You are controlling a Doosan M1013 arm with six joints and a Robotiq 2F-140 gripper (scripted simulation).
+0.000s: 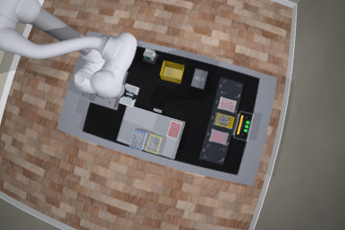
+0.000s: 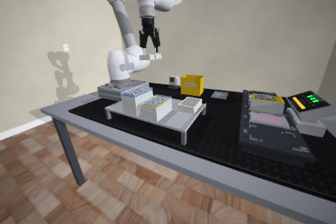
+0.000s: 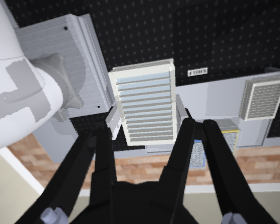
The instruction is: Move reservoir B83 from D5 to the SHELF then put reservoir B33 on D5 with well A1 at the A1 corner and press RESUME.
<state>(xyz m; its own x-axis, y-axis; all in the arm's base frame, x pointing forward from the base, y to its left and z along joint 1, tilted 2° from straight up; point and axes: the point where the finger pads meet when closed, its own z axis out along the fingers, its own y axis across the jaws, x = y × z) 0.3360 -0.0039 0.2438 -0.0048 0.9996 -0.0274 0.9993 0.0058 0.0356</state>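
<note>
My gripper is shut on a white 12-trough reservoir and holds it level, high above the table between the arm's base and the shelf. In the wrist view the reservoir sits between the black fingers, troughs up. I cannot read its label. The shelf carries a blue-rimmed box, a yellow-rimmed box and a pink plate. On the deck, the nearest end position shows bare brackets, and so does the far end position.
Two pink plates and a yellow tip rack fill the middle deck positions. A panel shows green lights. A yellow bin, a small grey block and a small green-faced box stand behind. A grey ribbed mounting plate lies under the arm.
</note>
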